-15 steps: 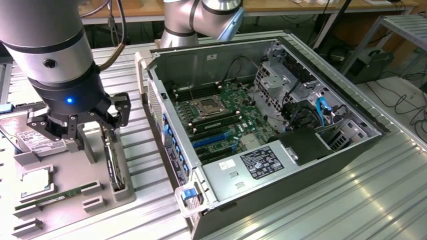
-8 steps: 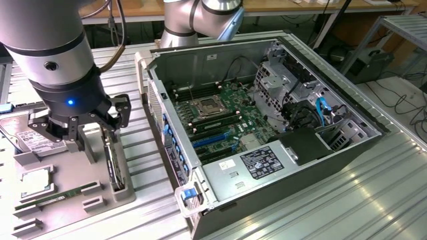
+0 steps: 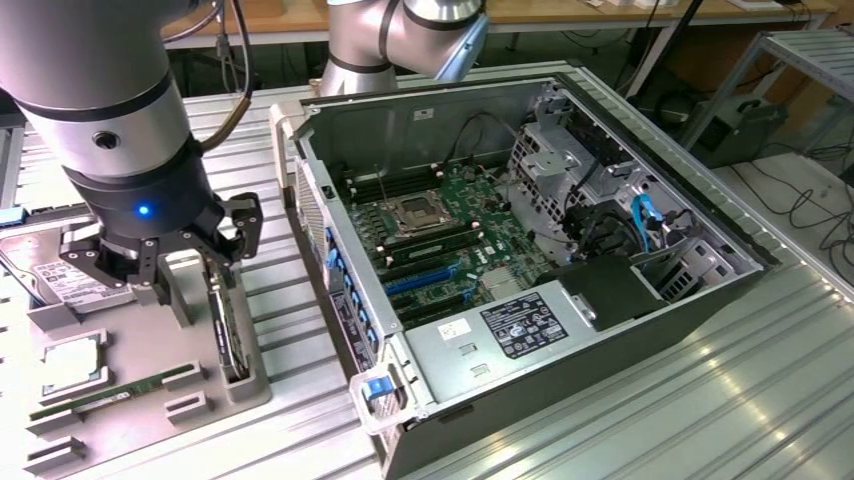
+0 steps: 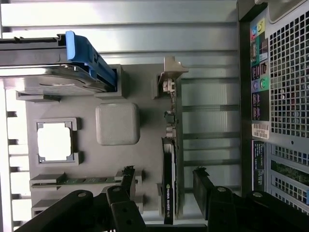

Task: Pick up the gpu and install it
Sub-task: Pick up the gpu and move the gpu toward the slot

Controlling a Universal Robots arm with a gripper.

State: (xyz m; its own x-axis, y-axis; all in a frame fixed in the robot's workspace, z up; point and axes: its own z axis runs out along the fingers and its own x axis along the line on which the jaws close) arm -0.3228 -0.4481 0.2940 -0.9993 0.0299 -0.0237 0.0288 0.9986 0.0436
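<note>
The danger we see here is an uneven pinch: in the wrist view the gpu [image 4: 170, 166] stands on its edge in a slot of the grey tray [image 4: 118, 96], between the two fingers but a little nearer the one on the computer case [image 3: 534, 250] side. If the fingers close as they stand, that one would likely meet the card first and tip it in its slot. A grip landing on the black fan side rather than the bare board could also slip or press on the fan. The other finger [image 4: 128, 176] hangs just over the end of the memory stick [image 4: 82, 180] and its holder, so a straight drop might catch there. The gripper [image 3: 198, 280] hangs over the tray on the exterior view's left, pointing straight down from an upright wrist, its fingers spread wide and holding nothing. The card's top edge lies below the fingertips — whether they touch it we cannot tell. The hard drive [image 4: 48, 79] and the processor [image 4: 54, 141] sit further along the tray, apart from the fingers.
</note>
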